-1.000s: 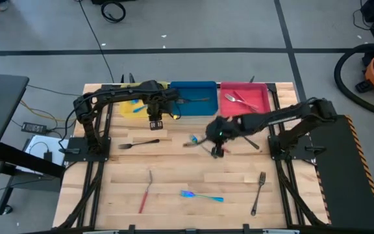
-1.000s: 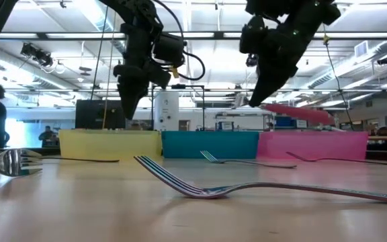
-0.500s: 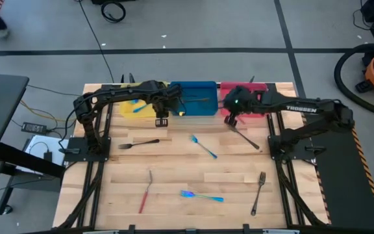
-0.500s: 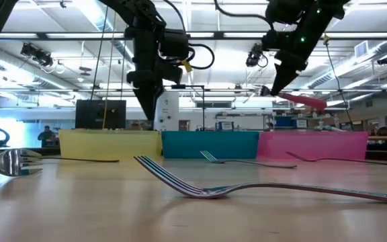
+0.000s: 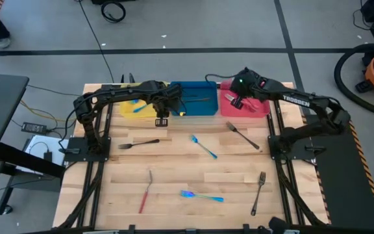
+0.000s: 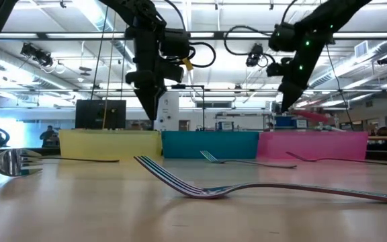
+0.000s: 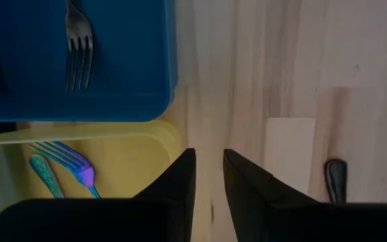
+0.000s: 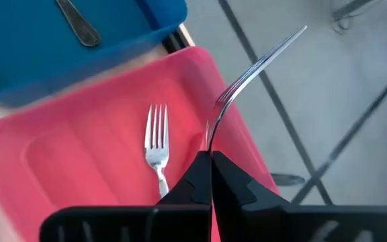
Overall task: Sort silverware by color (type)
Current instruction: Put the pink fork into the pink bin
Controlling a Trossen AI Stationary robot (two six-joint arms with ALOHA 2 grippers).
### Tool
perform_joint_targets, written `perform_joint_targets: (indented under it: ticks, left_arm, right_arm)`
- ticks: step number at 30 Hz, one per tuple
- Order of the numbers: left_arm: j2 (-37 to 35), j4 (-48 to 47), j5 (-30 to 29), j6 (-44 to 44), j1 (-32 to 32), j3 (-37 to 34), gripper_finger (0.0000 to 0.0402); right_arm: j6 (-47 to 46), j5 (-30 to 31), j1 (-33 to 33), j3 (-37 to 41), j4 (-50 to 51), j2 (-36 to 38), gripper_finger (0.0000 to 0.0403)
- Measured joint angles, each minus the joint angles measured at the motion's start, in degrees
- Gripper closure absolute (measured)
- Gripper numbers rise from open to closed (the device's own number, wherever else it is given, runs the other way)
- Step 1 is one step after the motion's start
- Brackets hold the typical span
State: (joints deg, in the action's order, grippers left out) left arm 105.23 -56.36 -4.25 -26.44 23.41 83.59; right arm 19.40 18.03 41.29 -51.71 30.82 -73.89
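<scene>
Right hand point(image 8: 210, 176) grips a fork point(image 8: 247, 74) above the red tray point(image 5: 265, 107); only the wrist view shows its tines. Left hand point(image 7: 209, 176) hovers part-open, empty.

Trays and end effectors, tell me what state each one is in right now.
Yellow tray: holds blue cutlery.
Blue tray: holds a grey fork.
Red tray: holds one fork.
Right end effector: shut on a red-handled fork above the red tray.
Left end effector: slightly open, empty.

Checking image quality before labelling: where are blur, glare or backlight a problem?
Low view: ceiling lights backlight both arms into silhouettes; the nearest fork is soft. Right wrist view: the red tray is blurred at its near end. High view: even light, no glare.
</scene>
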Motion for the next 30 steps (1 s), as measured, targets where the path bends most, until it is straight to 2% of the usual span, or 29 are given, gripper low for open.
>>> perform_joint_targets:
  ticks: [2,6,13,16,21,25,30]
  left_arm:
    - [0.0,0.1,0.0,0.0,0.0,0.0,0.0324]
    - [0.0,1.8,0.0,-0.5,0.3,0.0,0.0324]
    - [0.0,5.9,0.0,-3.3,1.6,0.0,0.0324]
    - [0.0,7.2,0.0,-3.4,2.3,0.0,0.0324]
    - [0.0,7.5,0.0,-5.5,4.0,0.0,0.0324]
    - [0.0,8.7,0.0,-5.8,5.3,0.0,0.0324]
    - [0.0,10.9,0.0,-6.9,6.5,0.0,0.0324]
  right_arm:
    - [1.4,-2.6,1.8,0.1,-0.5,-1.9,0.0400]
    - [4.5,-3.1,4.3,0.1,-1.8,-5.9,0.0399]
    - [9.1,-7.8,7.3,0.1,-2.7,-12.7,0.0399]
    - [11.2,-7.9,8.3,0.1,-3.0,-14.8,0.0399]
    - [11.7,-12.2,9.7,0.1,-2.9,-17.0,0.0398]
    - [11.6,-9.8,9.5,0.1,-3.8,-17.6,0.0389]
    - [11.4,-4.7,7.8,0.1,-5.3,-17.2,0.0357]
